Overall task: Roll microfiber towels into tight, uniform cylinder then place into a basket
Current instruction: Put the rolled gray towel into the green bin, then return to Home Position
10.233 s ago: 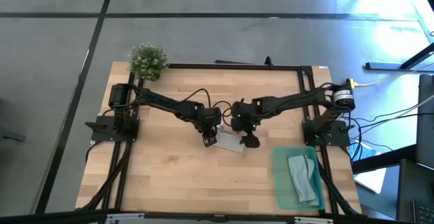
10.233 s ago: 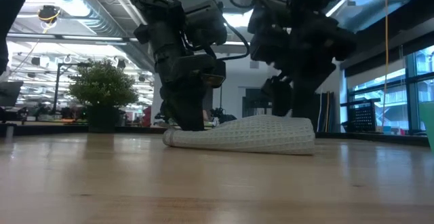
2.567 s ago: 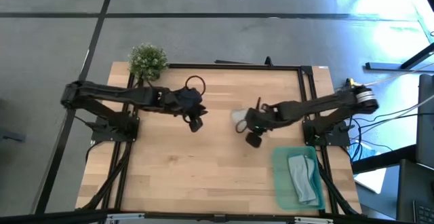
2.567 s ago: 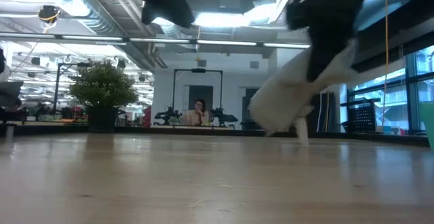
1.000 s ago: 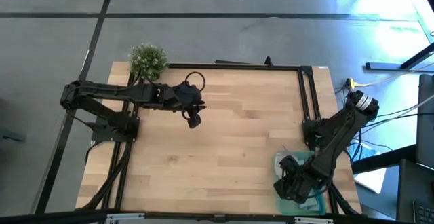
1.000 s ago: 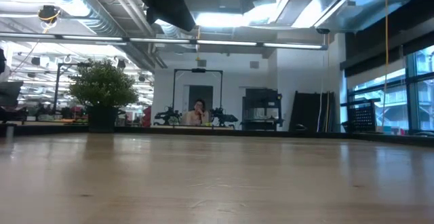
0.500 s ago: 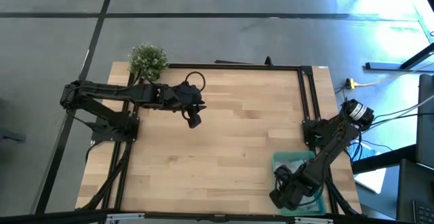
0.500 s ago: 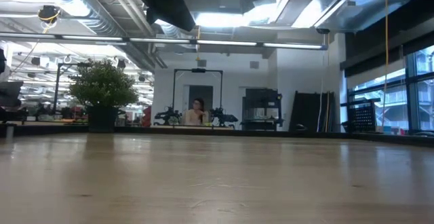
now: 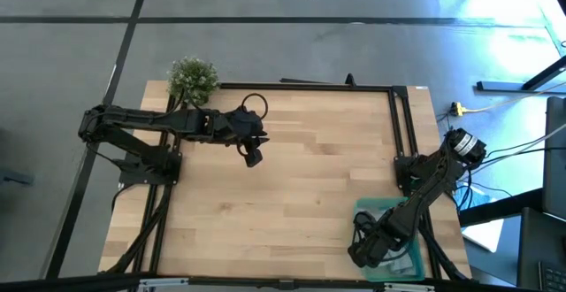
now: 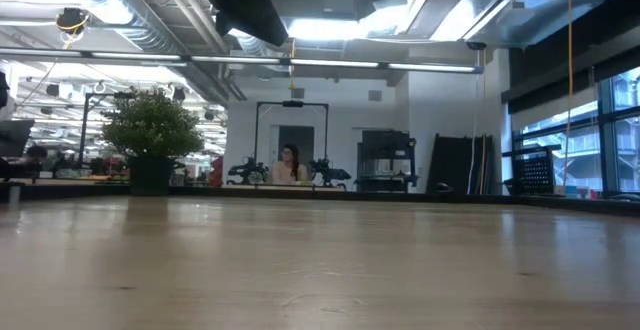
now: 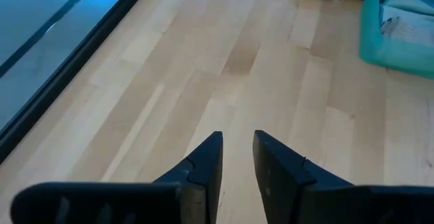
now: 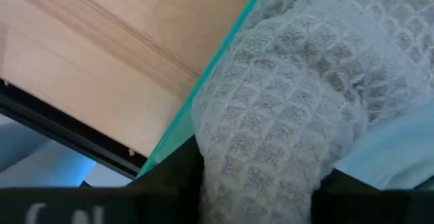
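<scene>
- Right gripper (image 9: 370,249) is down in the basket (image 9: 370,205), at its near end by the table's front-right corner. This is the arm doing the work.
- Right wrist view: grey rolled towel (image 12: 285,115) fills the frame, sitting directly between that claw's two fingers (image 12: 173,176), right up against them. Green basket wall (image 12: 203,88) runs just beside the roll; a pale blue towel (image 12: 400,156) lies against it on the other side.
- Grip state: fingers flank the roll, but can't tell if they're clamping or letting go. No visible gap, no visible squeeze.
- Key relation: the roll lies inside the basket, and its long axis looks to run along the green wall, so I'd judge the exit is straight up, fingers spread first, or the roll gets dragged out.
- From above, the arm covers the near half of the basket; some towel cloth shows beside it, and the green rim at the far end, right side and near end.
- Left gripper (image 9: 252,157) hangs over the table's far-left area, well apart from the basket. Fingers (image 11: 203,166) stand slightly parted, nothing between them, bare wood below. Waiting.
- Its wrist view catches a corner of the basket (image 11: 400,27) across the table, cut off by the frame edge.
- Table-level camera shows only bare wood and a bit of dark arm up top; basket and right arm are out of frame. A person sits far back in the room.
</scene>
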Motion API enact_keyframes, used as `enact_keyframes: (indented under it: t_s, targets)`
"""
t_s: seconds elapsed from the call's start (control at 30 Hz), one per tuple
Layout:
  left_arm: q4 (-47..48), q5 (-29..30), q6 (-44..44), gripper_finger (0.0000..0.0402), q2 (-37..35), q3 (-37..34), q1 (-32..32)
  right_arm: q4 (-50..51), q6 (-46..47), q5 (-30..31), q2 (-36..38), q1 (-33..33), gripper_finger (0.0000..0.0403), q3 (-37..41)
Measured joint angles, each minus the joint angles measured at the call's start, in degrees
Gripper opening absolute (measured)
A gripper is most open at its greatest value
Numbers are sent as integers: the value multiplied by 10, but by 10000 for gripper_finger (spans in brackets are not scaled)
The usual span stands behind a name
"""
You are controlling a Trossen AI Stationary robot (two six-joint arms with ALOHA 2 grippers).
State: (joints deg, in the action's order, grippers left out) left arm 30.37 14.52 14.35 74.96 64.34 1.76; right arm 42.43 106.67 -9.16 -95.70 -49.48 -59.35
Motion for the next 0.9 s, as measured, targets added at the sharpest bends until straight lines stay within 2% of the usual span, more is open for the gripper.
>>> enact_keyframes:
  t_s: [0.17,0.37,0.53,0.7,0.9]
  targets:
    - [0,0,0,81,0,0,0,0,-4,-12,0,8,178,0]
    - [0,0,0,82,0,0,0,2,-27,-100,0,18,206,0]
    - [0,0,0,82,0,0,0,1,-37,-161,0,28,210,0]
    - [0,0,0,82,0,0,0,1,-39,-284,0,41,210,0]
    - [0,0,0,82,0,0,0,1,-65,-363,1,51,202,0]
